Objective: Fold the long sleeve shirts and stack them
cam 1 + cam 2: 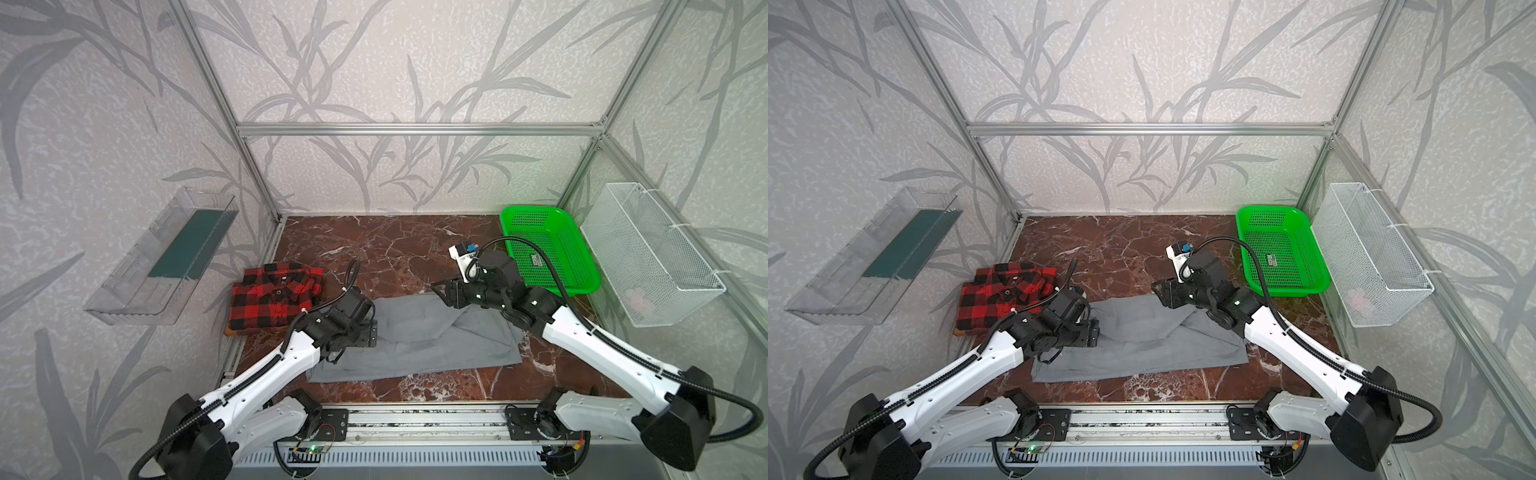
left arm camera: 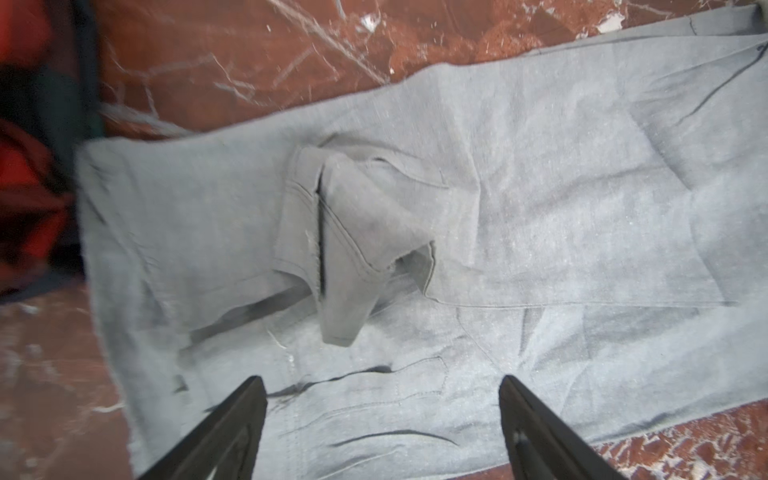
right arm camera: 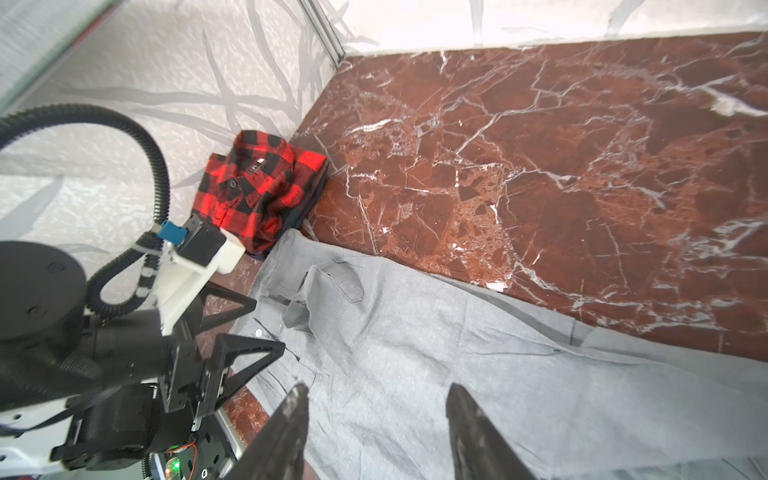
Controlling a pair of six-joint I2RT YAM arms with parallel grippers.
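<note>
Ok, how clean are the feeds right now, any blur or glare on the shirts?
Left wrist view: motion-blurred, grey shirt soft, plaid shirt just a red smear at the edge. Right wrist view: both shirts fairly sharp, wall washed out bright, table streaked toward one side. In both top views: sharp, evenly lit, frame posts splayed by the wide lens.

Both top views look down from high behind the arms [image 1: 257, 374]; wrist cameras peer closely past their jaws onto one grey shirt [image 2: 540, 208].
</note>
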